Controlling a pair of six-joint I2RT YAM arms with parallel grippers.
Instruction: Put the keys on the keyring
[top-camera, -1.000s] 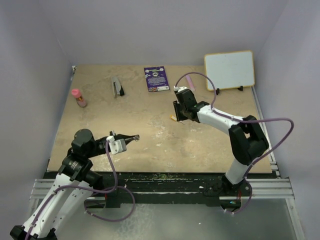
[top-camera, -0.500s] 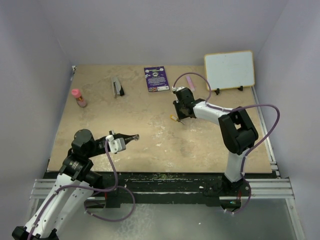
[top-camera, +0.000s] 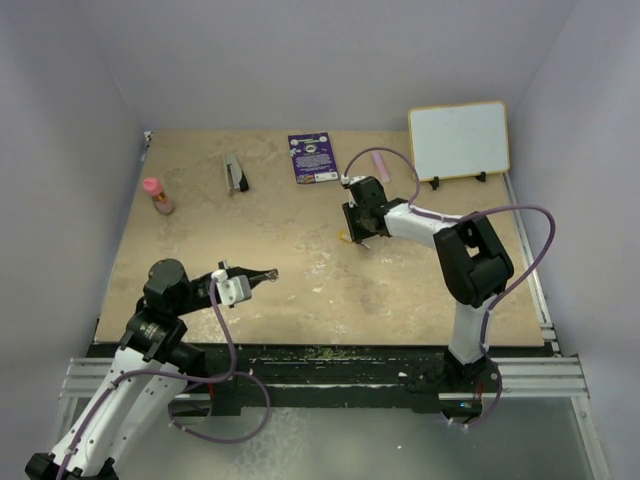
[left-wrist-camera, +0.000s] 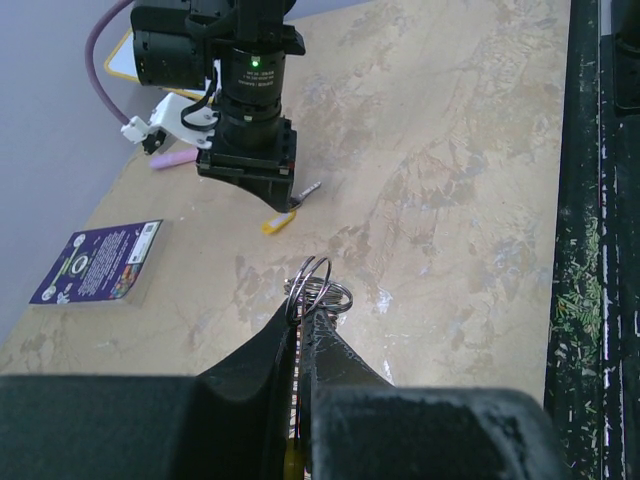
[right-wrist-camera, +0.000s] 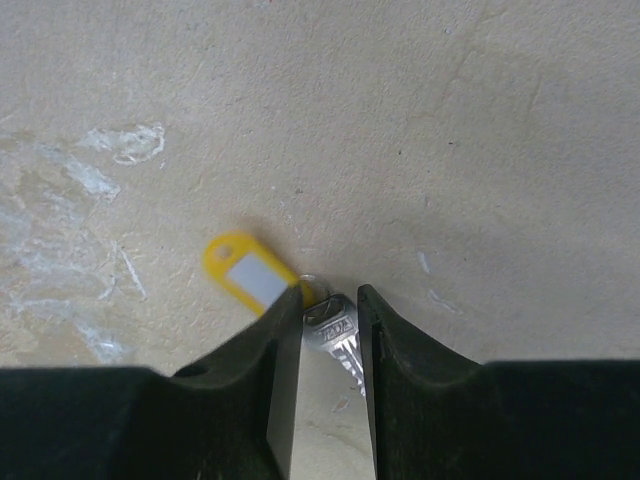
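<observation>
My left gripper (top-camera: 262, 275) (left-wrist-camera: 302, 312) is shut on the keyring (left-wrist-camera: 318, 290), a thin silvery coiled loop that sticks out past its fingertips, above the table's front left; the ring also shows in the top view (top-camera: 270, 273). My right gripper (top-camera: 357, 236) (right-wrist-camera: 330, 300) is down at the table mid-right, its jaws closed to a narrow gap on the head of a silver key (right-wrist-camera: 332, 325) lying flat. A yellow tag (right-wrist-camera: 245, 275) joins that key by a small ring and lies to its left. Key and tag also show in the left wrist view (left-wrist-camera: 282, 220).
A pink bottle (top-camera: 155, 195) stands at the far left. A grey-and-black tool (top-camera: 235, 172) and a purple card (top-camera: 313, 157) lie at the back. A whiteboard (top-camera: 459, 139) leans at the back right, with a pink stick (top-camera: 382, 165) near it.
My right arm has folded its elbow up and brought its gripper a little left and down onto the key. My left arm has not moved.
</observation>
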